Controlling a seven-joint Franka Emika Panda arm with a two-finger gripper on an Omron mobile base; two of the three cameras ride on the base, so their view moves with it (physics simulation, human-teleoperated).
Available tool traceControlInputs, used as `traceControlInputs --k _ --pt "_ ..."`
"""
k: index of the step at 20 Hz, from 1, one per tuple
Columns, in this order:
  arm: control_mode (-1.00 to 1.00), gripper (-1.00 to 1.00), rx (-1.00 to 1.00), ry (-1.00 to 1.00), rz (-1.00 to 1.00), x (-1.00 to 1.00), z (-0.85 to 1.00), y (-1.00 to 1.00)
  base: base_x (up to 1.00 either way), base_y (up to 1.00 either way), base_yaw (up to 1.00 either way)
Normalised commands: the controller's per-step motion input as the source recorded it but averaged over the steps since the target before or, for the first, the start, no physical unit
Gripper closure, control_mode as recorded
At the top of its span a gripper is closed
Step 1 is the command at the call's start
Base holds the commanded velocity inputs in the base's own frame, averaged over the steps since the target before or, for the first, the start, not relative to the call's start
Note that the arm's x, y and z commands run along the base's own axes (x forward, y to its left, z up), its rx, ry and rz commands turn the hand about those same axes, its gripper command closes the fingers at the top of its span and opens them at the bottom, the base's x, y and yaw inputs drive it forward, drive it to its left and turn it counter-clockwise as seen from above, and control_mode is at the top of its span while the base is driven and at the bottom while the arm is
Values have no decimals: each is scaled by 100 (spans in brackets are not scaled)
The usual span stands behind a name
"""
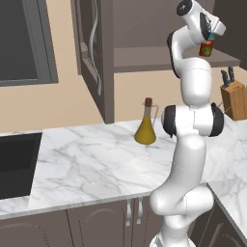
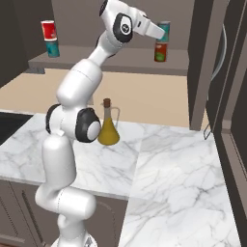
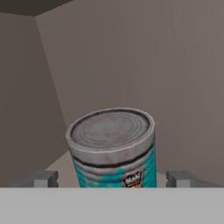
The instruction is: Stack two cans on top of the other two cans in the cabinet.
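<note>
A teal-blue can [image 3: 114,151] with a grey lid stands between my gripper's [image 3: 113,178] two fingertips [image 3: 43,178], with gaps on both sides; the gripper is open. In the right base view this teal can [image 2: 165,30] sits upright on the red can with the green-and-white label [image 2: 161,52], on the shelf of the cabinet [image 2: 120,60]. My gripper [image 2: 163,32] reaches in around the upper can. At the shelf's left end, a red can with a white band [image 2: 48,30] stands on a teal can [image 2: 53,48]. From the left base view, the red can [image 1: 207,48] shows under my gripper [image 1: 212,34].
An olive oil bottle [image 1: 145,128] stands on the marble counter [image 1: 87,164] below the shelf. A knife block [image 1: 234,99] is at the right, a dark sink [image 1: 14,164] at the left. The cabinet door [image 1: 94,48] with its wavy handle hangs open.
</note>
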Motion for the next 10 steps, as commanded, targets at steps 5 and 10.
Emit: traceControlInputs --k 5,10 --pt "-100 -100 0 0 0 -15 -12 16 0 0 0" --pt "-100 -100 0 -2 0 -13 -20 25 0 0 0"
